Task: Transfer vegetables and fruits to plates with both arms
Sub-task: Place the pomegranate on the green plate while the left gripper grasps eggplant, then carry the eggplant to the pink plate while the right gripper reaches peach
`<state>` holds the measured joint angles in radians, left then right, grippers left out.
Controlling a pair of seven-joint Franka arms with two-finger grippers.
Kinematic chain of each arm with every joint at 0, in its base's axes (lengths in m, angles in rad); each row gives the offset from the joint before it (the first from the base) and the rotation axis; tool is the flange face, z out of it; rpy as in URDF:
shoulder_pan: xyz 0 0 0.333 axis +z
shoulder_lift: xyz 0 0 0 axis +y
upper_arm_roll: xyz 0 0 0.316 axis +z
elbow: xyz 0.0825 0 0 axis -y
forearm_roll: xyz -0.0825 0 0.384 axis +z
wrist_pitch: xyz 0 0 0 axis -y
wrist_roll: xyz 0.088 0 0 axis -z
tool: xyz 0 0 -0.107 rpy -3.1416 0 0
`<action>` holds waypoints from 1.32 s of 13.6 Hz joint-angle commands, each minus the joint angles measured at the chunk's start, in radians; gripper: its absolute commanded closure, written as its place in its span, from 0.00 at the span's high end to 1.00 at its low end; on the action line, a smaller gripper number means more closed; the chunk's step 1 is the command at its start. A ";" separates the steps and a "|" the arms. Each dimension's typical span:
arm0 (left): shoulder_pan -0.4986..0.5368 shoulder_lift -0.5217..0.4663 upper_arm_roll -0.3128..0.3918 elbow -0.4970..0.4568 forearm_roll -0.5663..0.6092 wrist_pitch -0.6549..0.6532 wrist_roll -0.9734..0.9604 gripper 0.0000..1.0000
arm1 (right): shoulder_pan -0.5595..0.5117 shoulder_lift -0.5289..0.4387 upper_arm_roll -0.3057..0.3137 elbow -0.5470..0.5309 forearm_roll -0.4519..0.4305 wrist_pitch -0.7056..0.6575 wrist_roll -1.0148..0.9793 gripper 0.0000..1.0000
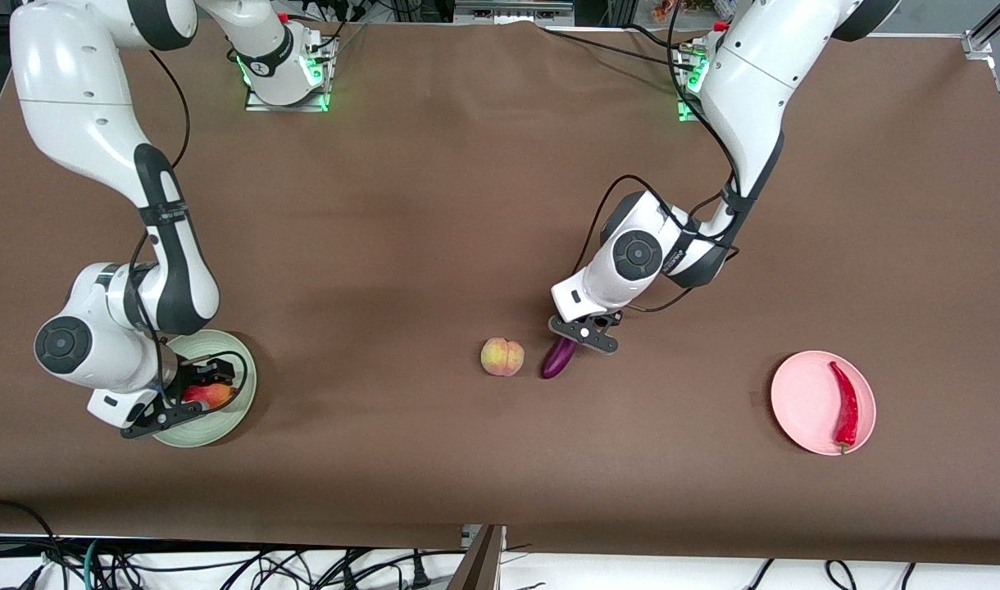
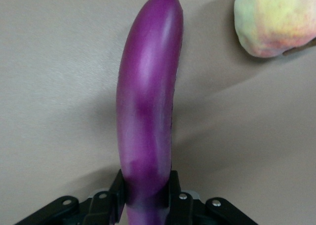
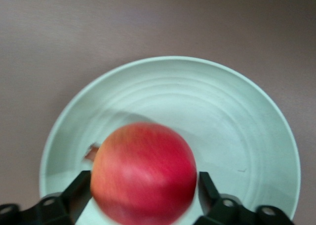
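Brown matte cloth covers the whole table, and on it the job looks roughly half done. One piece is clearly settled: the red chili pepper lies on the pink plate toward my left arm's end of the table, with nothing near it. The red apple is over the mint green plate at my right arm's end, but I judge it not yet delivered — my right gripper has its jaws on either side of it, and in the right wrist view the apple sits squarely between my fingers, which are opening, with the green plate spread beneath. Whether the apple already rests on the plate I cannot tell. My left gripper is down at the middle of the table, closed on the stem end of the purple eggplant; the left wrist view shows the eggplant pinched between my fingers near its base, its rounded tip pointing away from me, and it appears to lie on the cloth or just off it. The peach sits just beside the eggplant, apart from it, untouched. So what is left, as I read it: finish releasing the apple, carry the eggplant to a plate, then fetch the peach.
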<state>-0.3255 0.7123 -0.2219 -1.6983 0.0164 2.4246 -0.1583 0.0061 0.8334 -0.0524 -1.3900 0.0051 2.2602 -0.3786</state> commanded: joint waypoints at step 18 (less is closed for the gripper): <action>0.592 -0.050 0.029 0.068 0.312 -0.116 0.332 0.21 | 0.600 0.052 0.029 0.155 0.131 0.235 1.113 1.00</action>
<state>0.2624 0.6416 -0.1821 -1.6652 0.3045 2.3071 0.1613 0.5544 0.8474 -0.0035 -1.2603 0.1399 2.4292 0.6820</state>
